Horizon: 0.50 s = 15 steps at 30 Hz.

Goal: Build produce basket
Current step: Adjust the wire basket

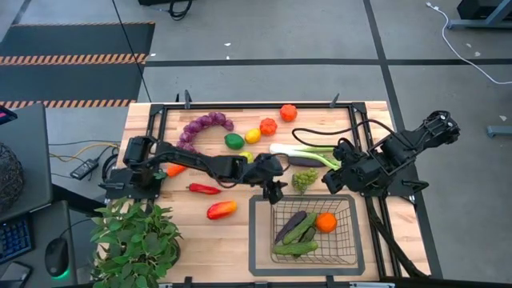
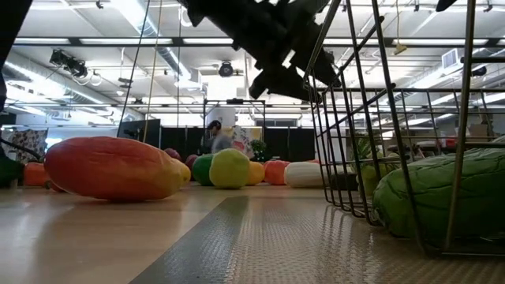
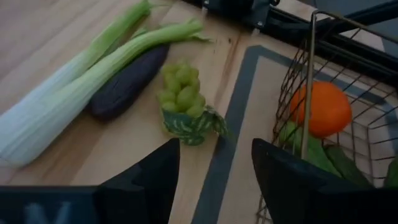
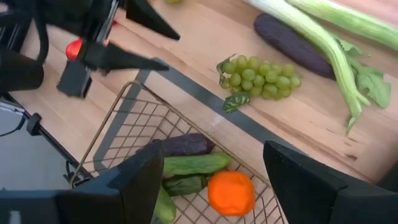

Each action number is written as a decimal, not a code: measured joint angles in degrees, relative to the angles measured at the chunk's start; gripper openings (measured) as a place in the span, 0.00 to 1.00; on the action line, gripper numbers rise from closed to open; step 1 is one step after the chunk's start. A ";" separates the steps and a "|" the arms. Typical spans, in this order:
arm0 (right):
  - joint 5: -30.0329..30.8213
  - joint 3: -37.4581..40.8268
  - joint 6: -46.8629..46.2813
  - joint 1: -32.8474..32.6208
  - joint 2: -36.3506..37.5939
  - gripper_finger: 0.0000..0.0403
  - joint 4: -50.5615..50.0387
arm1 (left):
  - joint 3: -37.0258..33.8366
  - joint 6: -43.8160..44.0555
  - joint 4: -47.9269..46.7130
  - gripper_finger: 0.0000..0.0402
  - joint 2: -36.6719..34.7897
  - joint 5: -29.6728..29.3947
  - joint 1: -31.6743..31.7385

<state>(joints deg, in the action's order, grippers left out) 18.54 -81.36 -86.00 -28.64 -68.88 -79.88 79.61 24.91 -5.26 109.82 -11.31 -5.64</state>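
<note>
**Both grippers held open above the basket's far rim**

Toward the left, a red-and-yellow elongated toy pepper [image 1: 222, 210] is seen lying on the wooden tabletop [image 1: 208, 240]. The left gripper [image 1: 274, 190] is held at the far left corner of the rectangular dark-grey wire-mesh basket [image 1: 346, 240], its fingers apart and empty. A bunch of green toy grapes [image 1: 303, 180] lies just beyond the rim. Inside the basket, cucumbers and an orange tomato [image 1: 325, 222] are seen. The right gripper [image 1: 334, 181] hovers nearby, fingers spread, holding nothing.
</note>
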 joint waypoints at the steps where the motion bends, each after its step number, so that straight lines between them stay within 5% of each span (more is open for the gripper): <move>1: -0.35 0.00 0.00 0.00 0.00 0.69 0.00 | 0.00 0.00 -0.43 0.51 0.00 1.28 0.39; 8: -0.39 0.00 0.05 0.00 0.00 0.69 0.13 | 0.00 -0.13 -2.63 0.51 0.00 9.53 0.16; 15: 1.16 0.00 0.98 0.00 0.00 0.69 0.13 | 0.22 -3.83 -6.68 0.50 -0.20 8.03 -1.89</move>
<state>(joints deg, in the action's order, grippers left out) 19.70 -81.36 -85.02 -28.64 -68.88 -79.75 79.83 21.07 -11.94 109.62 -3.28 -7.53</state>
